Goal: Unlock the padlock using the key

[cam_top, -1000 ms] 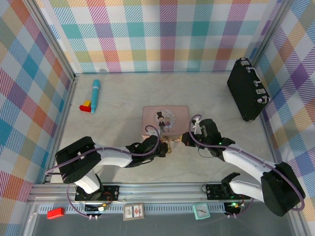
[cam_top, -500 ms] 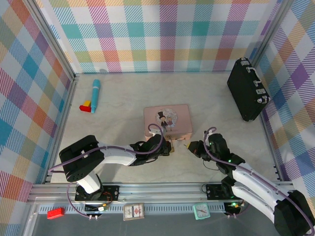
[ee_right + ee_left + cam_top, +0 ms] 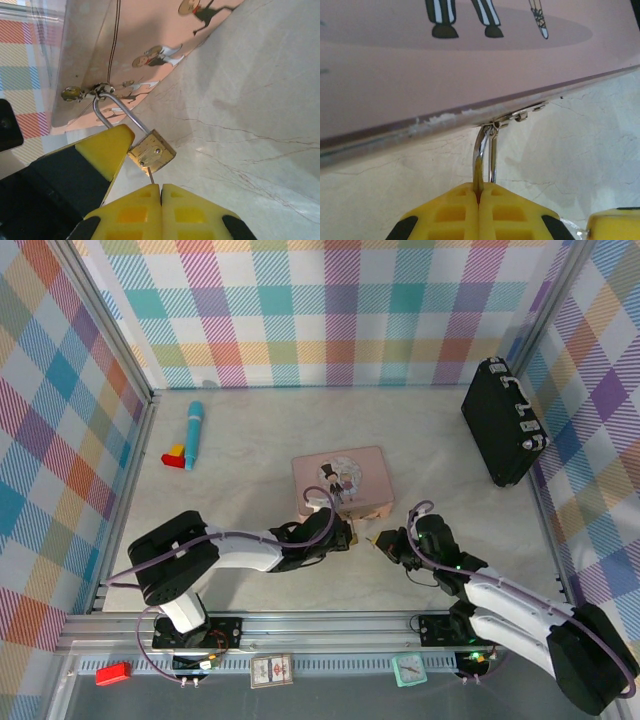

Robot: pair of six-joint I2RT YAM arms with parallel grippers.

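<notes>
Hanging by a thin silver shackle [image 3: 486, 150] from the small hasp [image 3: 102, 91] on the near side wall of the pink tin [image 3: 368, 468]: the padlock [image 3: 152, 151], brass body tilted, just off the tin's near edge and over the pale marble table [image 3: 250, 460]. Pinched fully closed on that shackle with the left gripper [image 3: 480, 189], yellow pads pressed flat together and the wire running down between them, reaching in from the tin's near left. Squeezed closed just as tightly with the right gripper [image 3: 161, 187], coming in from the tin's near right and nipping the key [image 3: 149, 174], with just a thin grey sliver of shaft showing past the pads and its tip towards the underside of the brass body. Hard to tell how far into the keyway, if at all. From above, nose to nose just beside the tin's near edge, close together but apart. Well to the left of the tin and beyond it, a blue tube [image 3: 194, 428] with a red-and-yellow block [image 3: 176, 456] just beside it. Well to the right of the tin and beyond it, a black case [image 3: 503, 422] standing against the checked wall.
</notes>
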